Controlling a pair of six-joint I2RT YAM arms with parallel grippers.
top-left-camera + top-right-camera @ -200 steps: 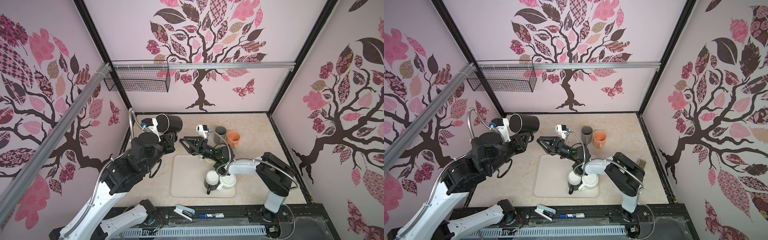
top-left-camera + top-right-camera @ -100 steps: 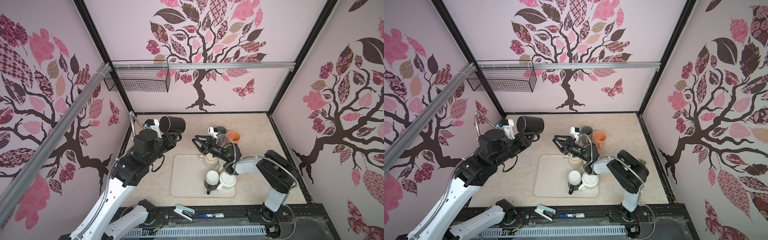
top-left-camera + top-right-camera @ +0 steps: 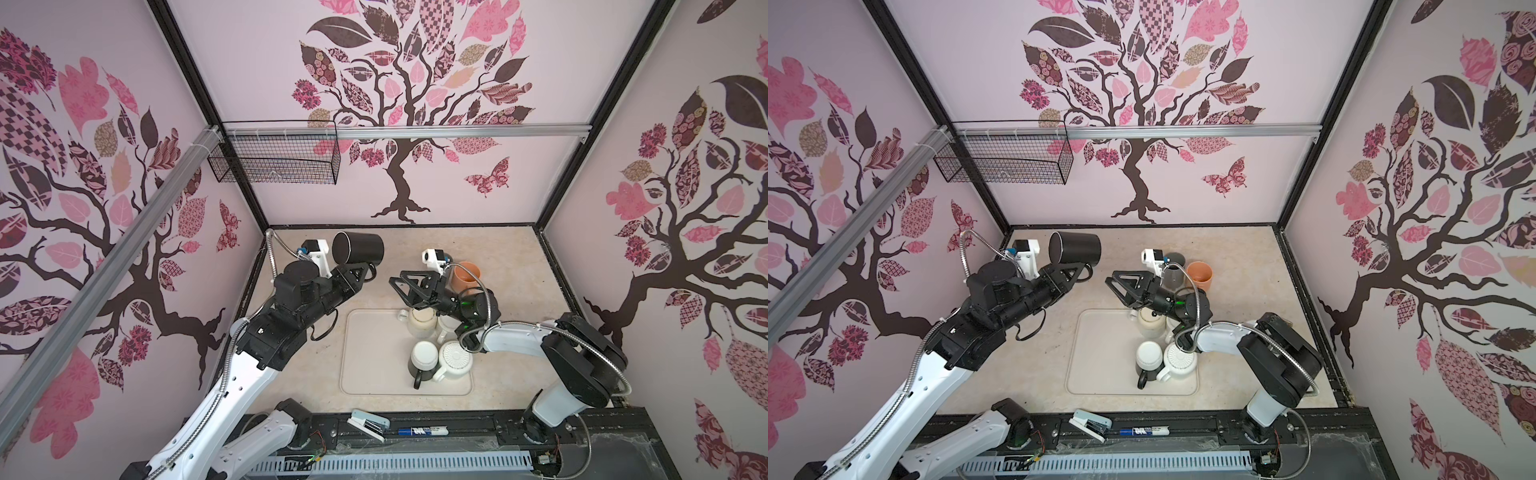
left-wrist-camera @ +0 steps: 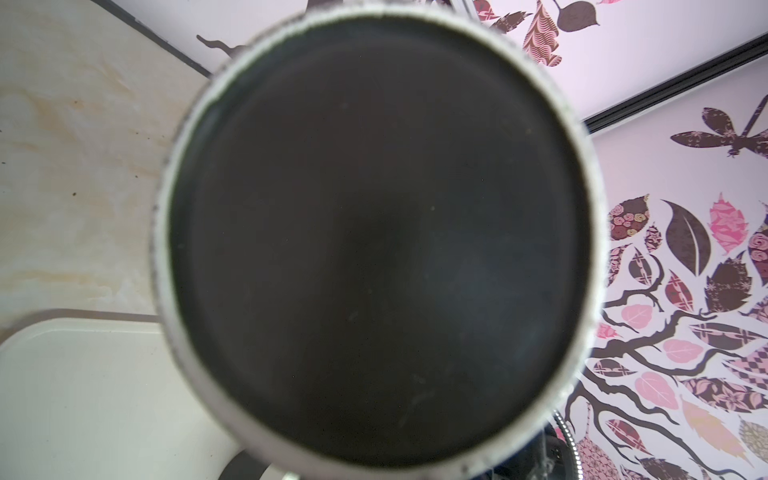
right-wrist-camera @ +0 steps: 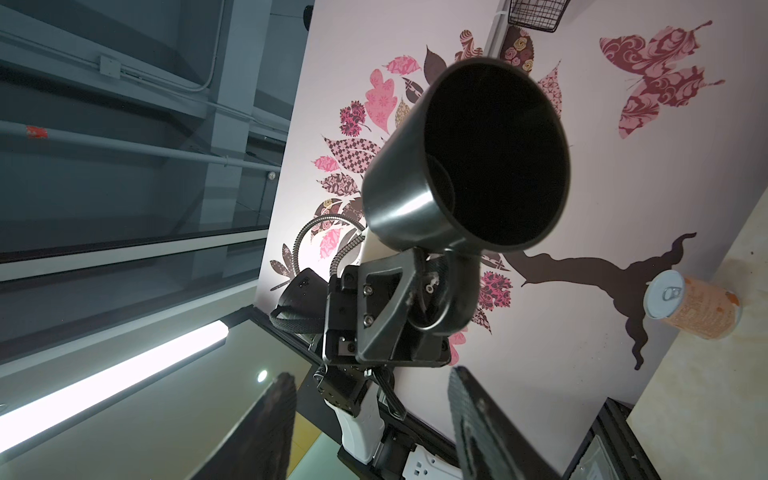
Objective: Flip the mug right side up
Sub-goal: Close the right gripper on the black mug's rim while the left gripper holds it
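Note:
In both top views the black mug (image 3: 359,249) (image 3: 1075,249) hangs on its side in the air above the back left of the table. My left gripper (image 3: 365,270) (image 3: 1081,270) is shut on its handle. The left wrist view is filled by the mug's (image 4: 374,232) base with its pale rim, which hides that gripper. My right gripper (image 3: 399,286) (image 3: 1115,286) stands open just right of the mug, apart from it, and empty. From the right wrist the mug (image 5: 469,153) shows its dark mouth, with the left gripper (image 5: 415,286) on the handle and the right gripper (image 5: 370,399) spread wide.
A beige tray (image 3: 374,365) holds several upside-down mugs, among them a cream one (image 3: 422,324) under the right gripper and a white one (image 3: 424,357). An orange cup (image 3: 465,276) and a grey cup (image 3: 1173,270) stand behind. An orange can (image 5: 690,307) stands by the left wall. A wire basket (image 3: 274,160) hangs high.
The left arm has stretched out and carried the mug a little right. The right gripper has drawn back to the right and its jaws have spread wider.

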